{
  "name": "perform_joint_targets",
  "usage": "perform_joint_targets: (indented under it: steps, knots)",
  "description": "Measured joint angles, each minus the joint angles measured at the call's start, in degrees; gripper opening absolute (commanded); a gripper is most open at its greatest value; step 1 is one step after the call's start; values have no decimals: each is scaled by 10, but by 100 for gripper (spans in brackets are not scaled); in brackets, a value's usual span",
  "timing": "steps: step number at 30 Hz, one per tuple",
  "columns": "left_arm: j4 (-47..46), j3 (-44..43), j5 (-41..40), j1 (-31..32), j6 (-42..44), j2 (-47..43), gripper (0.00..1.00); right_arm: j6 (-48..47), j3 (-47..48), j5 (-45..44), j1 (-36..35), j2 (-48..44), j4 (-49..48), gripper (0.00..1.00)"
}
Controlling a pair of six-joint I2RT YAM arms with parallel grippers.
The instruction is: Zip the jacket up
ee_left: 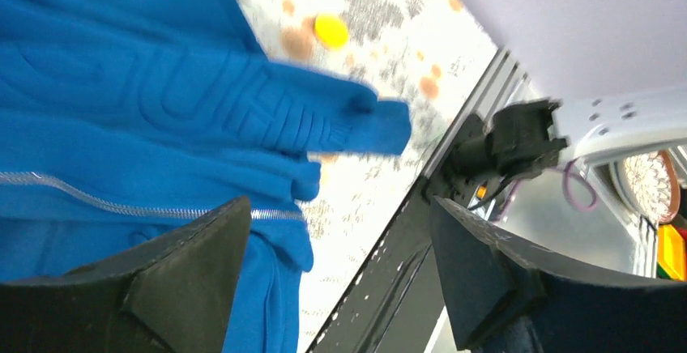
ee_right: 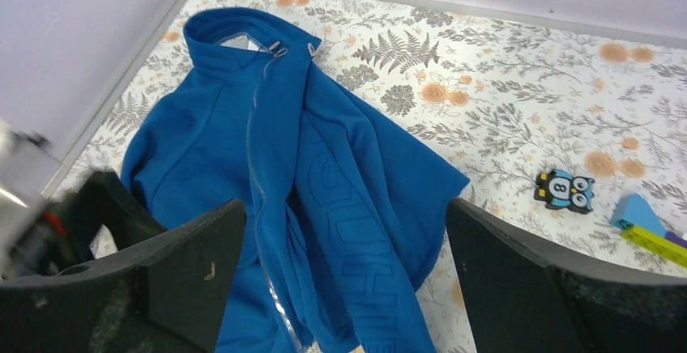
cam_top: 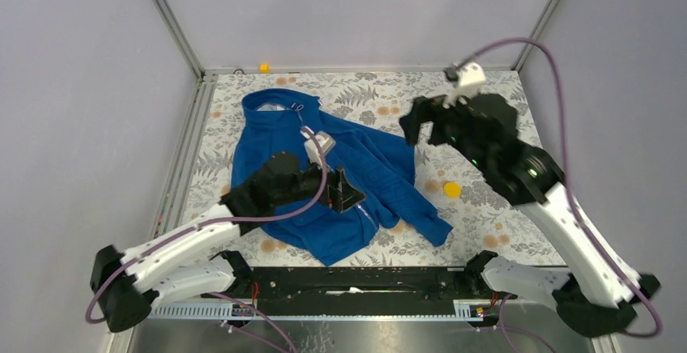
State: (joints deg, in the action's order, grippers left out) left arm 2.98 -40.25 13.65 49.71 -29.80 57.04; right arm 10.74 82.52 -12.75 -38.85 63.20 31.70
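Note:
The royal-blue jacket point(cam_top: 369, 167) lies flat on the floral table mat, collar point(cam_top: 271, 102) at the back and hem towards the arms. Its zipper point(ee_right: 258, 159) runs from collar to hem, with small silvery pulls point(ee_right: 279, 48) at the collar, where white lining shows. My left gripper point(cam_top: 344, 191) is open and empty over the jacket's lower front. In the left wrist view point(ee_left: 340, 207) the zipper's lower end point(ee_left: 121, 206) and a sleeve cuff point(ee_left: 381, 122) show. My right gripper point(cam_top: 413, 126) is open and empty, raised beyond the jacket's right edge and looking down on the jacket point(ee_right: 324, 150).
A yellow disc point(cam_top: 451, 189) lies on the mat behind the sleeve cuff. A small yellow piece point(cam_top: 263, 67) sits at the back edge. An owl toy point(ee_right: 565, 189) and a blue block point(ee_right: 636, 211) lie to the right. A black rail point(cam_top: 348, 280) borders the near edge.

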Motion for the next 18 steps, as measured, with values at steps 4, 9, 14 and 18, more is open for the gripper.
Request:
perform_joint_targets:
  steps: [4,9,14,18]
  knots:
    - [108,-119,-37,-2,47,-51,97,2,-30,-18,0,-113,29,100]
    - [159,-267,-102,-2,102,-99,99,1,-27,-46,0,-230,51,100]
    - [165,-330,-150,-2,145,-149,99,-6,14,-71,0,-300,71,99]
    - [167,-363,-175,-2,175,-161,99,-12,32,-98,0,-321,70,99]
